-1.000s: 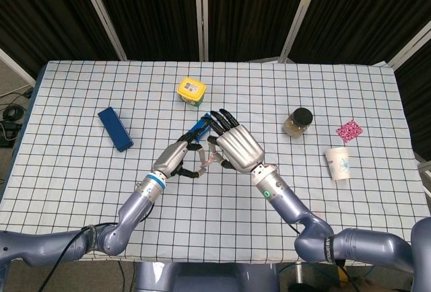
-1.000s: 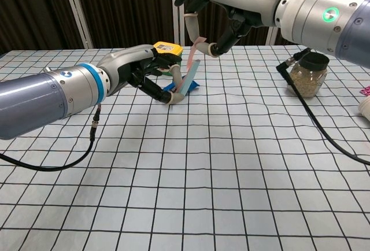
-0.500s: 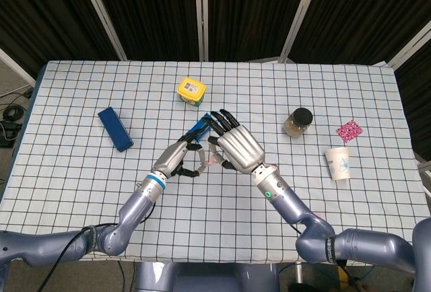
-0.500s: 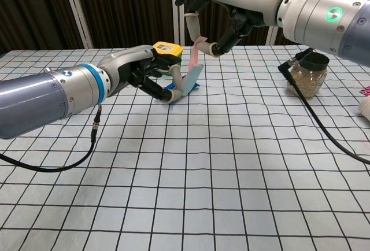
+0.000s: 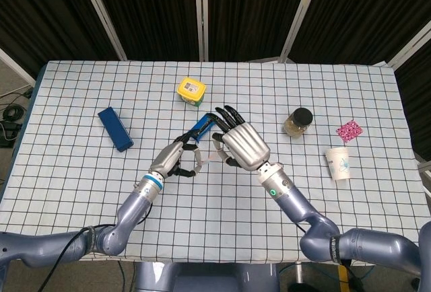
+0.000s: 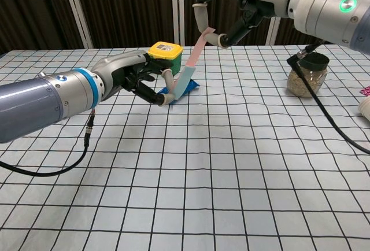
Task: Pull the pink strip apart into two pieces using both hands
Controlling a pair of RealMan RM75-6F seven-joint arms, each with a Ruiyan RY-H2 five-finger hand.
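A white cloth ruled with a dark grid covers the tabletop (image 5: 81,191), lying smooth with faint ripples in the chest view, and behind it the room is closed off by black pleated curtains crossed by pale metal poles. At the left edge of the head view a strip of grey floor shows with dark cables lying on it. Near the middle of the frame the left robot hand (image 5: 176,159) is curled low over the cloth, grasping the lower, bluish end of the pink strip (image 6: 191,65) between its fingers. The right robot hand (image 5: 244,142) is raised above and to the right of it, pinching the strip's upper pink end between thumb and a finger while its other fingers point toward the far edge. The strip runs taut and slanted between the two hands, in one piece, clear of the cloth. Just behind the hands a blue object (image 5: 201,125) lies on the cloth, partly hidden. A yellow-lidded container (image 5: 191,91) stands toward the upper middle of the head view, a dark blue box (image 5: 114,128) lies slanted at the left, and at the right stand a black-lidded glass jar (image 5: 299,122), a white paper cup (image 5: 338,163) and, beyond it, a small pink patterned packet (image 5: 349,130).
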